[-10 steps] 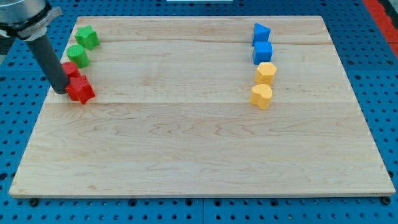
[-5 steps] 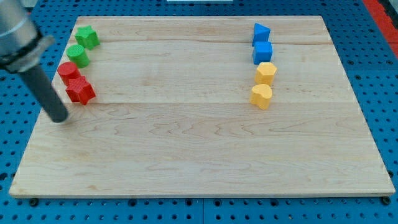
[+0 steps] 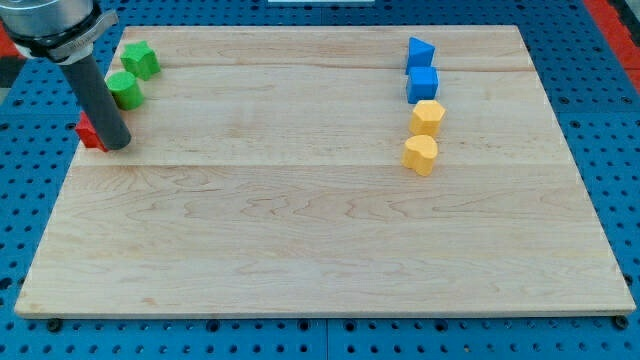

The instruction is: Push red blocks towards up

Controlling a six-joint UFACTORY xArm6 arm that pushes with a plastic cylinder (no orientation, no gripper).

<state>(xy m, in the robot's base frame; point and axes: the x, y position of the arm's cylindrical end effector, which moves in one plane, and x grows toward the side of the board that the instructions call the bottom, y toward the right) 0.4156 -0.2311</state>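
While my tip (image 3: 118, 146) sits pressed against a red block (image 3: 90, 133) at the board's (image 3: 320, 230) left edge, mostly hiding it, with no jaws to open or shut, that red looks barely advanced, below the green blocks (image 3: 125, 90), so most pushing remains.

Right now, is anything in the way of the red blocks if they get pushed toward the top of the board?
Yes. A green round block sits just above the red block, with a green star block beyond. My tip is against the red one, hiding most of it.
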